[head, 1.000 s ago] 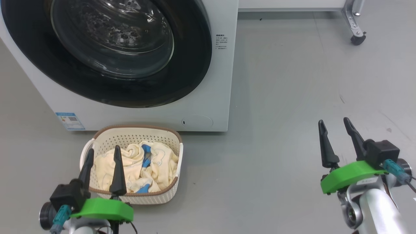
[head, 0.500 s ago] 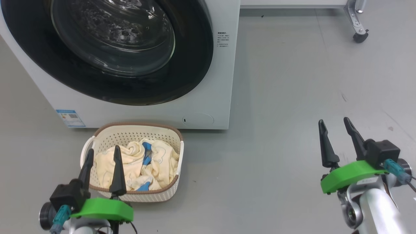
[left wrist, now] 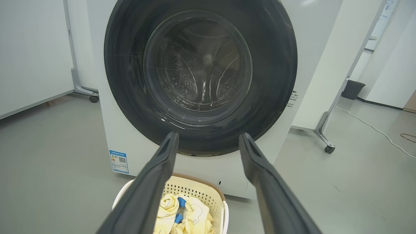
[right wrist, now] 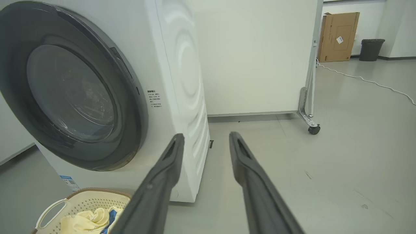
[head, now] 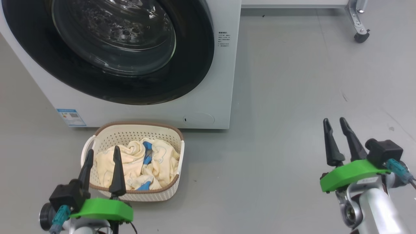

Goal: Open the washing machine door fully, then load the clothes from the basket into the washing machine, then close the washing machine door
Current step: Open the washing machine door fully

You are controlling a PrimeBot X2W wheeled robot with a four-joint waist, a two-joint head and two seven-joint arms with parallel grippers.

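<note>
Washing machine door: shut flat against the washing machine, with its glass window facing the robot.
Basket: on the grey floor, just in front of the machine and below the door.
Clothes: bundled inside the basket.
Left gripper: fingers spread wide and empty, at the basket's near side.
Right gripper: fingers parted more narrowly, grasping nothing, over the floor well right of the basket.
</note>
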